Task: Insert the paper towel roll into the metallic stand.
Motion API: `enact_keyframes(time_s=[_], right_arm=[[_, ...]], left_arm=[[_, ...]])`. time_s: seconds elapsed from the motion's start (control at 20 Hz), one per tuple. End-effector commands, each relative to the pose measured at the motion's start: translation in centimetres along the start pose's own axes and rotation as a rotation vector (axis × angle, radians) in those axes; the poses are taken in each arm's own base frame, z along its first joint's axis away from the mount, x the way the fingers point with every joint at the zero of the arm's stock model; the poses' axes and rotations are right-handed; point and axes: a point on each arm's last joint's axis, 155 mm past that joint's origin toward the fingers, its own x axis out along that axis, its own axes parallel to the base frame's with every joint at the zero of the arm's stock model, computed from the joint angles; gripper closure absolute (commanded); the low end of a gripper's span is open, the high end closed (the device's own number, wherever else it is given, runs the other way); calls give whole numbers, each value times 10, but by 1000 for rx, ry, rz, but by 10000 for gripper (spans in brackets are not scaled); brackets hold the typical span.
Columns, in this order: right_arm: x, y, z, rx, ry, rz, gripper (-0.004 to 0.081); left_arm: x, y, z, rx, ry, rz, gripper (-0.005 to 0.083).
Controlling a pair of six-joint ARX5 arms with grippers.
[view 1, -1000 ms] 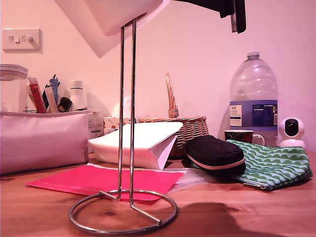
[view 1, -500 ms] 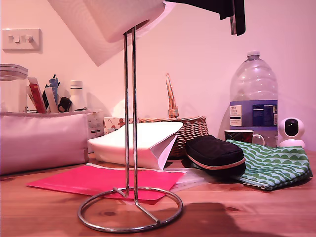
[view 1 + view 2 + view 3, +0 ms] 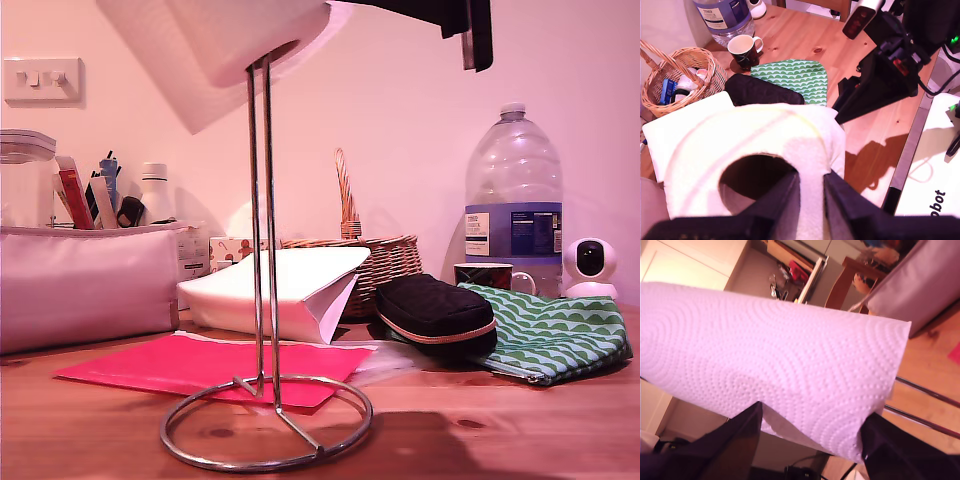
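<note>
White paper towel roll [image 3: 245, 35], top of the exterior view: my first gripper [image 3: 811, 200] pinches its wall, my second gripper [image 3: 810, 440] spans it, core over metallic stand [image 3: 262, 290].

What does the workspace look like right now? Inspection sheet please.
Surface: wooden table, pink sheet lying flat.
Job's things: paper towel roll tilted over the top of the metallic stand; the loop's tip meets the core's opening, and the roll is not yet down the post.
Clutter: white paper bag, wicker basket, black pouch, green patterned pouch, mug, water bottle, grey case.
Grippers: my first pincer pinches the roll's wall at the core; my second pincer spans the roll's outside.
Cables: black leads on an arm.
Surroundings: wall switch, small camera.
</note>
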Motion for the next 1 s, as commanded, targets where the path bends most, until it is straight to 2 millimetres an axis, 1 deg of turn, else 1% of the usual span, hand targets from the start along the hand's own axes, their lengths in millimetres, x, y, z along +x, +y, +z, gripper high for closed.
enact_keyframes(time_s=[0.0, 0.1, 0.25, 0.55, 0.65, 0.7, 0.8, 0.85, 0.95], right_arm=[[2, 24, -11, -25, 42, 79, 259], [2, 22, -13, -19, 47, 72, 259], [2, 20, -14, -13, 53, 64, 259], [2, 17, -15, -6, 55, 52, 259], [2, 16, -15, -5, 54, 50, 259], [2, 14, -15, -1, 51, 40, 259], [3, 7, -15, 12, 49, 11, 255], [2, 4, -15, 16, 47, -2, 237], [2, -3, -12, 25, 27, -35, 170]], left_arm=[[19, 4, 1, -1, 30, -10, 676], [21, 4, 1, 16, 33, -11, 674], [26, 6, 2, 24, 37, -12, 624], [42, 9, 1, 43, 70, -23, 625], [44, 9, 1, 45, 76, -25, 627], [44, 9, 1, 53, 76, -25, 639], [44, 9, 1, 60, 76, -26, 728], [44, 9, 1, 60, 76, -26, 736], [44, 9, 1, 60, 76, -26, 737]])
